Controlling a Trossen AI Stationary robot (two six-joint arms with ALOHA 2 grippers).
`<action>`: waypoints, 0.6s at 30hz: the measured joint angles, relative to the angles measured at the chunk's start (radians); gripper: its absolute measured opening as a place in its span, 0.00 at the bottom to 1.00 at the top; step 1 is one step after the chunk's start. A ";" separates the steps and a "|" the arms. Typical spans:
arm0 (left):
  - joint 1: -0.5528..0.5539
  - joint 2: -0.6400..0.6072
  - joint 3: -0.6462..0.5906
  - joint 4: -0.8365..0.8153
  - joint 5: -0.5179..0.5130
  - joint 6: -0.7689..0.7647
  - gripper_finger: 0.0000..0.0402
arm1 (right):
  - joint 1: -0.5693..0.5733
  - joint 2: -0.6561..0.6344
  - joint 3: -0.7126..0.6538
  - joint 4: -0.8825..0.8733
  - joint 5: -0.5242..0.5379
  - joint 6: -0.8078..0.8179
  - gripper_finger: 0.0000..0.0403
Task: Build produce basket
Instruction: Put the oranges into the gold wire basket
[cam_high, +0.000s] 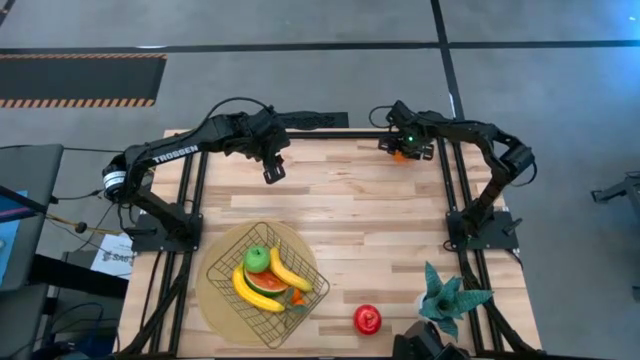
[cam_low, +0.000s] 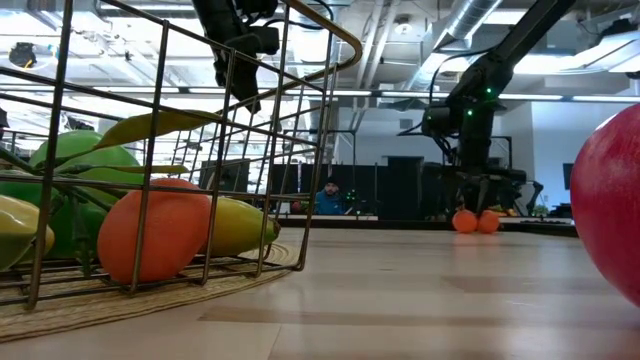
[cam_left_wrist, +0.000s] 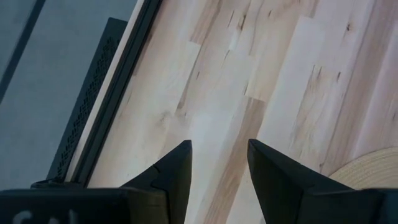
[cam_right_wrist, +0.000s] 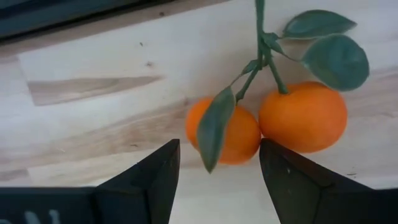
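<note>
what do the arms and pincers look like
Two dark, near-black jointed arms on black bases. The left arm carries white TROSSEN lettering, with a black cable looping over it. The right arm shows a small green light. Each pincer has two dark wedge-shaped fingers.

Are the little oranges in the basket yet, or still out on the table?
Out. The oranges lie on the bare table at its far edge, under the open right gripper, far from the basket.

Wooden plank table (cam_high: 380, 210) sitting on grey floor, round tan woven disc (cam_high: 215, 300) lying at its near left, teal spiky-leaved plant (cam_high: 447, 297) standing at near right corner, hazard-striped floor strip (cam_high: 80, 82) running far left, person (cam_low: 328, 196) sitting in room beyond table.
</note>
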 joint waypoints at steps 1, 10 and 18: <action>0.000 0.000 0.000 0.000 0.000 0.000 0.36 | 0.000 0.000 0.000 0.001 0.000 0.000 0.59; 0.000 0.000 0.000 0.000 0.000 0.000 0.36 | 0.000 0.000 0.001 0.002 0.021 0.000 0.44; 0.000 0.000 0.000 0.000 0.000 0.000 0.36 | 0.004 -0.003 0.002 0.002 0.019 -0.043 0.14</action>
